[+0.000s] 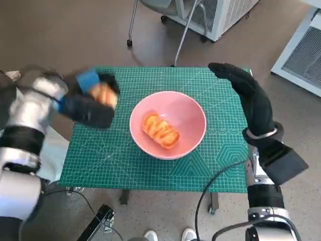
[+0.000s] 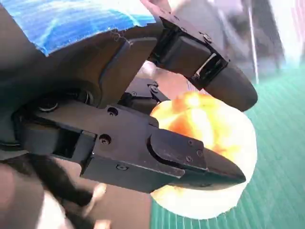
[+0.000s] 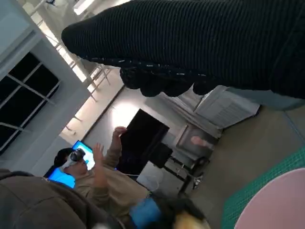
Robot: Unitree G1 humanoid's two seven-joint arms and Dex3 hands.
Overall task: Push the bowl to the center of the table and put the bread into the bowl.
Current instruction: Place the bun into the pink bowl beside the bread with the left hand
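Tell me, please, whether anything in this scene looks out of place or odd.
Little stands out: one bread lies in the pink bowl mid-table, the left robot hand holds a second bread beside it, and the right robot hand is open.

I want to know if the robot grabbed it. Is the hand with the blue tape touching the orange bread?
Touching. The left wrist view shows the left hand with black fingers closed around the bread from both sides, pressing on it.

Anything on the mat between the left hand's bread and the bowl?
No. The head view shows only bare green mat between the held bread and the pink bowl.
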